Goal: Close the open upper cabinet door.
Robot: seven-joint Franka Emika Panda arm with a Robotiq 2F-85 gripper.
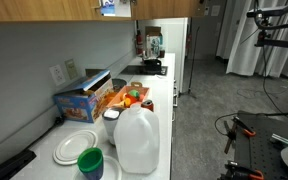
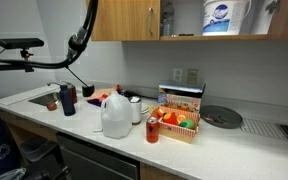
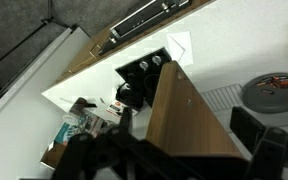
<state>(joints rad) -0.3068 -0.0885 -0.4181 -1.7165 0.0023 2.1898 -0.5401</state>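
Standing open, upper cabinet door (image 2: 167, 18) juts outward, long axis vertical

1. A white jug (image 1: 137, 142) stands near the front edge of the counter (image 1: 162, 92).
2. A green cup (image 1: 90, 160) sits just beside stacked white plates (image 1: 72, 146).
3. A blue box (image 1: 82, 100) stands by the wall, behind the plates.
4. A crate (image 2: 180, 124) of orange and green items sits beside a red can (image 2: 152, 129).
5. A dark round plate (image 2: 222, 117) lies near the crate.
6. A white pail (image 2: 224, 17) stands on an upper shelf.
7. A dark bottle (image 2: 68, 98) stands by the sink (image 2: 39, 97).
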